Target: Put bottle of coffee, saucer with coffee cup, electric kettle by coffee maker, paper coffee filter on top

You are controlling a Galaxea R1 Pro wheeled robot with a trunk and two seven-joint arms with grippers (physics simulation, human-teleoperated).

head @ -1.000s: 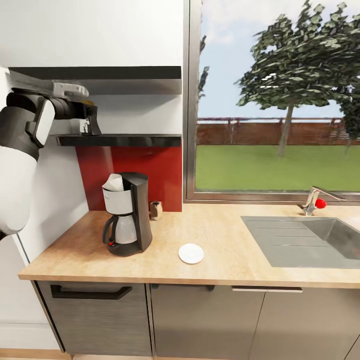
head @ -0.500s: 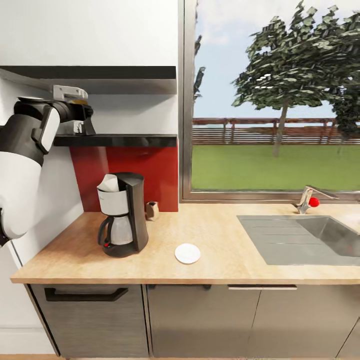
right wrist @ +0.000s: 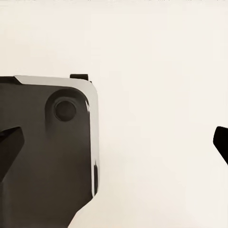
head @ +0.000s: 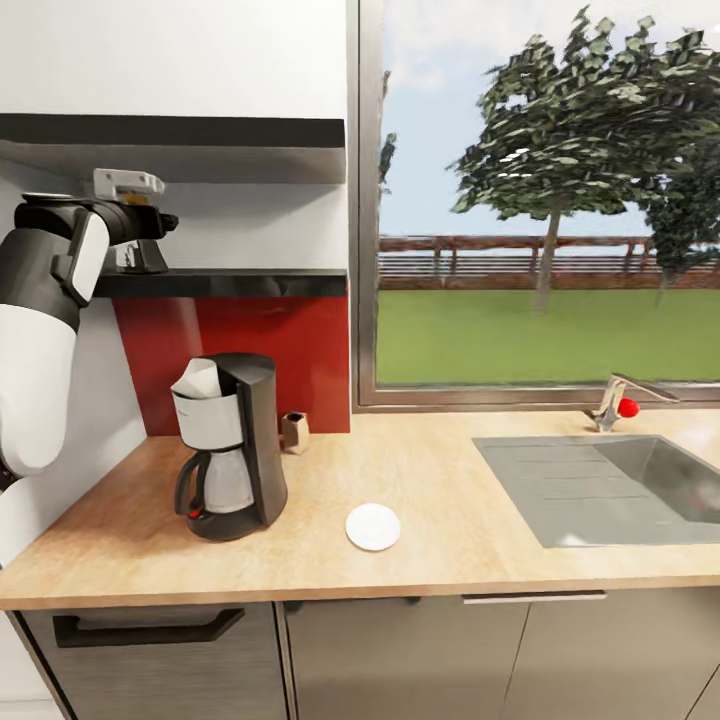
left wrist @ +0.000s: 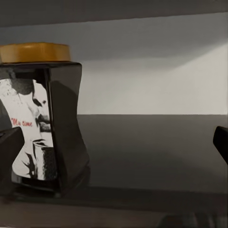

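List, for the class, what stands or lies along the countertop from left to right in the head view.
coffee maker → small brown box by the red backsplash → saucer → sink → tap with a red knob

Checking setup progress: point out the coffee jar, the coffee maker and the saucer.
bottle of coffee (left wrist: 45,123), left wrist view, on its label.
coffee maker (head: 256,440), head view, black body.
saucer (head: 373,526), head view, plate centre.
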